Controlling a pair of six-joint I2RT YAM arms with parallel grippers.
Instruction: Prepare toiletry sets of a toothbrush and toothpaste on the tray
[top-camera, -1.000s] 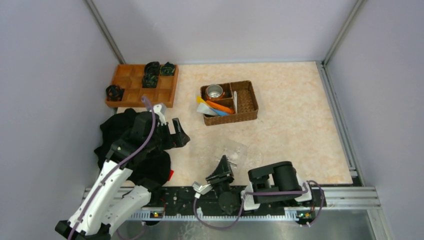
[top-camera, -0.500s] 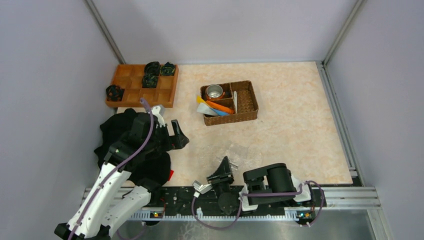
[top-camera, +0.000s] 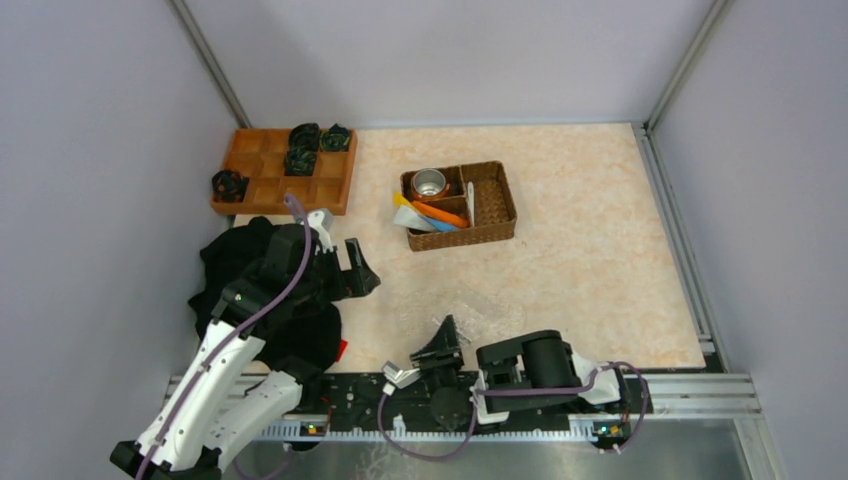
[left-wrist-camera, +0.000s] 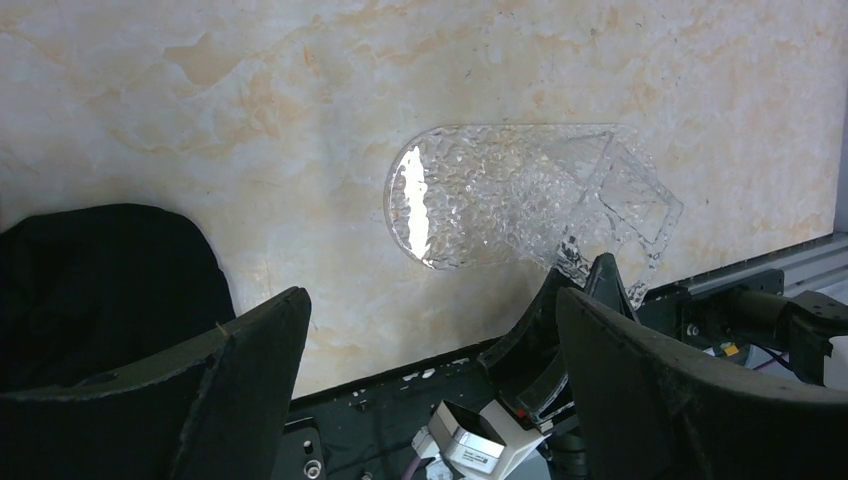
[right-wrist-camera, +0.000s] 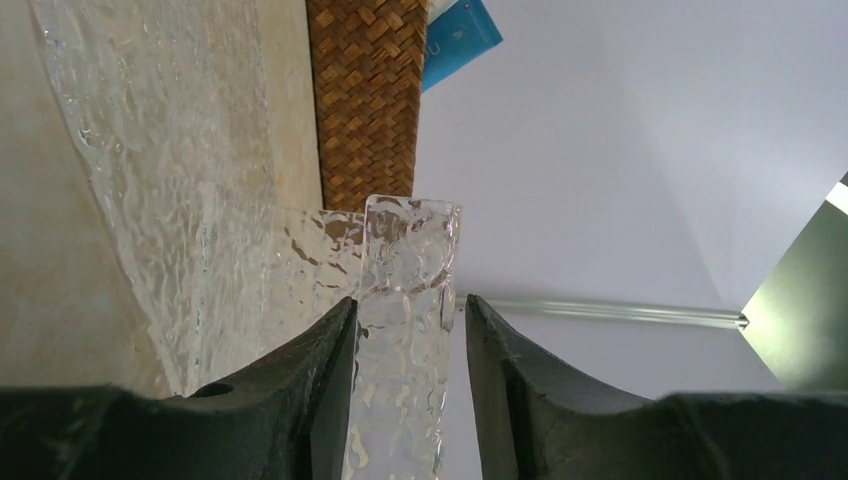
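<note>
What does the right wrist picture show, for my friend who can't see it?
Two dark jaws stand either side of a clear container, close against it, above the clear bumpy tray. Behind lies the brown wicker basket, with a blue tube poking out past it.

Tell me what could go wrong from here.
1. A clear container is between the fingers of the right pincer. A careless pull or release could flip it or drag it off the near edge of the table.
2. The cloth beside the open left pincer could snag that arm.
</note>
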